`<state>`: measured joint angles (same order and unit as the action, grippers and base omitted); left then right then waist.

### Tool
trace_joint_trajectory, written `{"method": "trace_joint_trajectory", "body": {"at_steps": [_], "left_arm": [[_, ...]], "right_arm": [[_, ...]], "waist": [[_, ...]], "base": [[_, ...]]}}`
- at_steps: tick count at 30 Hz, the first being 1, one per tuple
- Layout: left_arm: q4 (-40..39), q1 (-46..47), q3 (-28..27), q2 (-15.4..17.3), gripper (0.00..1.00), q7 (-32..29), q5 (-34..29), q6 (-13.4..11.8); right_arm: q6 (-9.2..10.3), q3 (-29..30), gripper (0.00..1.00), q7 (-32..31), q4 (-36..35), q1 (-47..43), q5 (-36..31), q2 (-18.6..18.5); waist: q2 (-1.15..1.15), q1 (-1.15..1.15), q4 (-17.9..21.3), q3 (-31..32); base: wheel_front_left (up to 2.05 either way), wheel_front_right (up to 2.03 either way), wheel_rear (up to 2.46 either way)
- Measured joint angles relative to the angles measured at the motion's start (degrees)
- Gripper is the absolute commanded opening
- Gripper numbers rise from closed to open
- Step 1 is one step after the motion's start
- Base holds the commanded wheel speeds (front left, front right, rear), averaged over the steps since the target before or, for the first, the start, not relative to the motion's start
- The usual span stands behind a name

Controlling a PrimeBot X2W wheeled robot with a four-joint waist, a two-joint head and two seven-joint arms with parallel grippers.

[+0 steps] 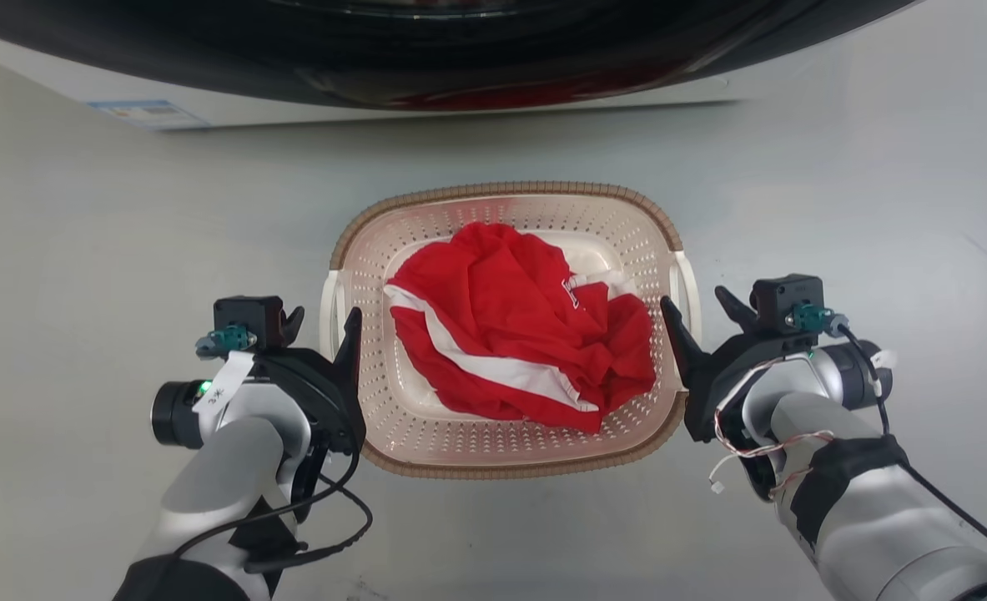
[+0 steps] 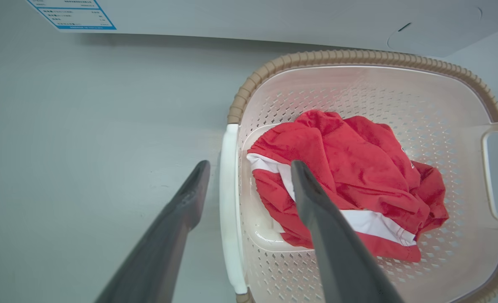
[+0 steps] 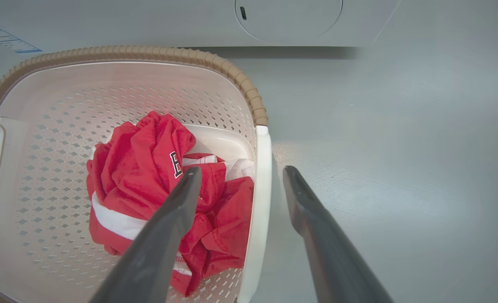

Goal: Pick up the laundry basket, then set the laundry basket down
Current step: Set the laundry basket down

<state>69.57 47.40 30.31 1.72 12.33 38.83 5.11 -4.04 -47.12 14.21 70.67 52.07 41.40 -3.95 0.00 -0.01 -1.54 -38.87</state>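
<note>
So the laundry basket [image 1: 506, 189] is on the grey floor [image 1: 84, 275], right between the two arms, and as far as I can tell it's resting there. Both silver forearms come up from the bottom corners of the head view and angle inward, with the wrists turned so the fingers point ahead along the basket's short sides.

The left gripper [image 1: 326, 321] is spread open and straddles the white left handle [image 2: 227, 202]. In the left wrist view the handle runs up through the gap between the fingers, with one finger [image 2: 181, 210] outside over the floor and the other [image 2: 324, 219] inside over the basket. It isn't clamped on anything, and I can't tell whether either finger actually touches the plastic.

The right gripper [image 1: 695, 302] mirrors that. Its fingers are apart with the white right handle [image 3: 262, 198] between them, the inner finger [image 3: 169, 227] over the basket's inside and the outer one [image 3: 316, 227] over bare floor. No grip there either.

A crumpled red garment [image 1: 518, 334] with a white stripe lies in the basket, on the inner-finger side of both grippers. Beyond the fingertips, past the basket's far brown rim, is the washing machine [image 1: 460, 50], well apart from the fingers, with a blue-edged label [image 1: 147, 113] on its white front.
</note>
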Motion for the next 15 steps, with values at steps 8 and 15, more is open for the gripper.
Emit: {"method": "trace_joint_trajectory", "body": {"at_steps": [8, 15], "left_arm": [[0.2, -3.3, -0.5, 0.1, 1.00, 1.5, 0.0, -0.1], [-0.3, -6.0, -0.9, 0.6, 1.00, 2.0, 0.0, -0.6]], "right_arm": [[0.01, 1.3, 1.00, 0.0, -1.8, -4.0, 0.3, 0.1], [0.11, 3.5, 1.00, 0.1, -4.9, -7.2, 1.3, 0.1]], "waist": [[-0.01, 0.00, 0.4, 5.0], [-0.01, 0.00, 0.9, 9.6]], "base": [[0.00, 0.00, 0.00], [0.00, 0.00, 0.00]]}}
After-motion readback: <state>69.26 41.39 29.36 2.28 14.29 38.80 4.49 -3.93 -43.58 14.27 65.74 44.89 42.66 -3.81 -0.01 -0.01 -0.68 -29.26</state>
